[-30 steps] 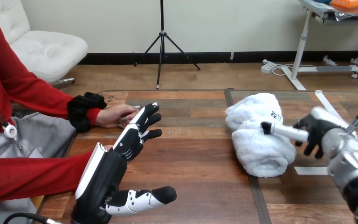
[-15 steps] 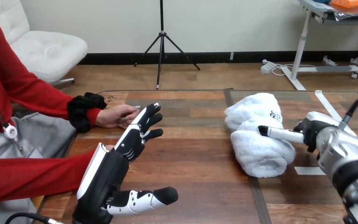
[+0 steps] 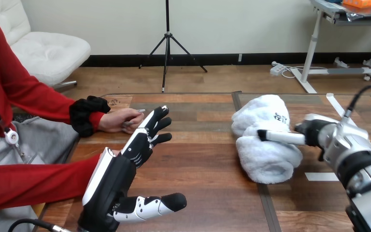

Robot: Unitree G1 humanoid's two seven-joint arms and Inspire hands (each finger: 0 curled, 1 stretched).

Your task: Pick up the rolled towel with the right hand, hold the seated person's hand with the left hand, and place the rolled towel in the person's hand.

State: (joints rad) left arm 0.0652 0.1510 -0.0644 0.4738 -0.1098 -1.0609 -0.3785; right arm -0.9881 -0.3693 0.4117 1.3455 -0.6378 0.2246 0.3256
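The towel [image 3: 265, 145], white and rolled, lay on the table [image 3: 203, 164] right of the middle, its roll running from the far side toward the near edge.

At the far left, the person's hand [image 3: 118, 120] rested on the table by its left edge, its fingers pointing right toward the middle. Higher than it, on the near side, the left hand [image 3: 118, 179] stood over the table, wide open. Its fingers were straight and spread, reaching up and away toward the person's hand, and its thumb stuck out to the right, high over the wood. Its fingertips ended well above the person's fingertips, and they did not touch. No finger was curled round the person's hand.

Bare wood lay between the left hand and the towel, so the two were well apart.

The right hand [image 3: 314, 135] came in from the right edge and sat at the towel's right side. One straight finger [image 3: 275, 137] lay leftward across the top of the roll, touching it. The hand looked open, with nothing closed round the towel, which sat flat on the table.
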